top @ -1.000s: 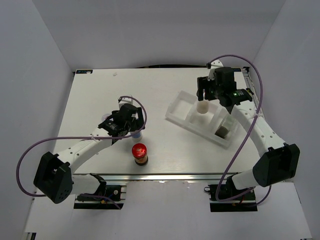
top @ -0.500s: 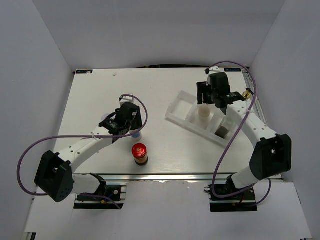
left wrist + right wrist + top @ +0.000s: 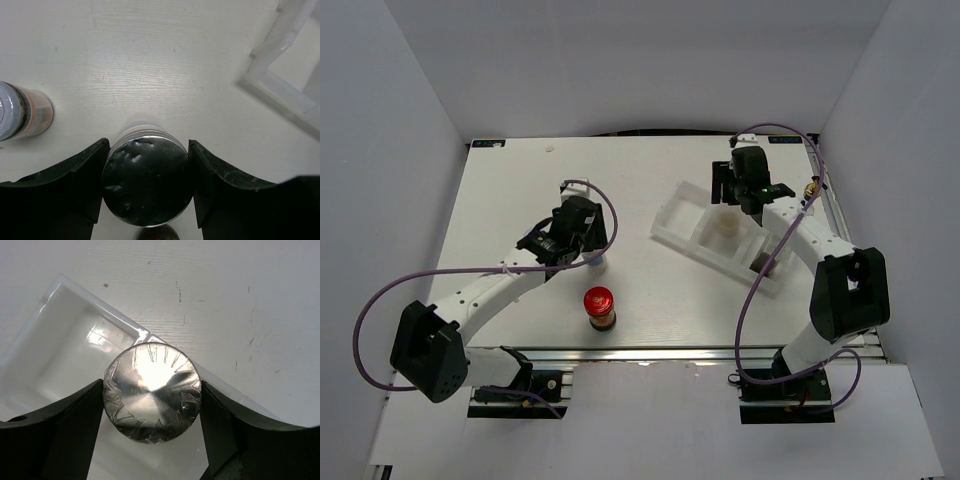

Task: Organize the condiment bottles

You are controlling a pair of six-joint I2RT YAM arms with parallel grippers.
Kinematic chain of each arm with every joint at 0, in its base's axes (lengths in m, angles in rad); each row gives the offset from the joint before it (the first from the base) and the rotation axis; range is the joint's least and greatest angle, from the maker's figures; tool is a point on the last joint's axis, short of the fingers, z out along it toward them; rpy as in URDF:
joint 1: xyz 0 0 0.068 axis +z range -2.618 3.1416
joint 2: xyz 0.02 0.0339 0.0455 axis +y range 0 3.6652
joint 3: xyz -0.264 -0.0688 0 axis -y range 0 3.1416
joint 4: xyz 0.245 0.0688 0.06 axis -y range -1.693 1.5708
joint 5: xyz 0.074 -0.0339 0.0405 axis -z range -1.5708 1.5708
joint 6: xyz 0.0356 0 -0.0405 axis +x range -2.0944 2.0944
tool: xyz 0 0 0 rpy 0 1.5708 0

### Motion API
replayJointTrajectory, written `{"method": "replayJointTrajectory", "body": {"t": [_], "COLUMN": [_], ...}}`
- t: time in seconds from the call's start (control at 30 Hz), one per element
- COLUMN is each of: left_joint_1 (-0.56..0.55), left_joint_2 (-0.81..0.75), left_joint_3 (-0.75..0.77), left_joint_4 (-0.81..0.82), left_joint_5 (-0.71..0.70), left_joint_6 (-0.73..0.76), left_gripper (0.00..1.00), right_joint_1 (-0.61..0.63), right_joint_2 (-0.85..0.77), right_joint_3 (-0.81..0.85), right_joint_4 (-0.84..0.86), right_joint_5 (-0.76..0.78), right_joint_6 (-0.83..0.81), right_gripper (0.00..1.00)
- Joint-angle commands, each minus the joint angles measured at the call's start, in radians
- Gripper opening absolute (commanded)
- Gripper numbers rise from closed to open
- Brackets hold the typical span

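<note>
Evidently both arms are working at once, each gripping a jar by its lid so that it is staying upright for the move. The left claw (image 3: pixel 147 167) is clamping a silver-lidded jar (image 3: pixel 146 195), which is sitting squarely between its fingers (image 3: pixel 75 185) and hanging just off the counter (image 3: pixel 150 60). A smaller bottle (image 3: pixel 22 116) is standing off to that claw's left, and the white tray (image 3: pixel 280 90) is lying ahead to its right, well apart. The right claw (image 3: pixel 152 405) is pinching the other silver-lidded jar (image 3: pixel 151 385) from both sides at what looks like the tray's middle compartment; whether it is resting there I cannot tell. A red-lidded jar (image 3: pixel 599 305) is waiting just behind the left claw, untouched.
</note>
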Motion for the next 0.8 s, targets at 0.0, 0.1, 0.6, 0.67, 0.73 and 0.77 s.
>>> {"method": "replayJointTrajectory", "body": {"t": [0.0,0.1,0.6,0.67,0.73,0.77], "left_joint_1": [-0.009,-0.009,-0.026,-0.033,-0.05,-0.058], "left_joint_2": [-0.026,-0.023,0.08,0.106,0.151,0.168], "left_joint_3": [0.071,0.1,0.283,0.312,0.361,0.381], "left_joint_4": [0.052,0.061,0.127,0.129,0.132,0.133], "left_joint_5": [-0.024,-0.015,0.128,0.157,0.18,0.212], "left_joint_6": [0.025,0.039,0.131,0.148,0.159,0.176], "left_gripper": [0.0,0.0,0.0,0.0,0.0,0.0], "right_joint_1": [-0.006,-0.006,-0.006,-0.006,-0.006,-0.007], "right_joint_2": [0.003,0.006,-0.172,-0.198,-0.227,-0.236], "right_joint_3": [0.006,0.021,0.092,0.119,0.145,0.177], "right_joint_4": [0.113,0.088,0.038,0.041,0.041,0.039], "right_joint_5": [0.064,0.082,0.009,-0.028,-0.112,-0.143], "right_joint_6": [0.013,0.027,-0.042,-0.057,-0.069,-0.081], "right_gripper": [0.45,0.86,0.89,0.89,0.89,0.89]}}
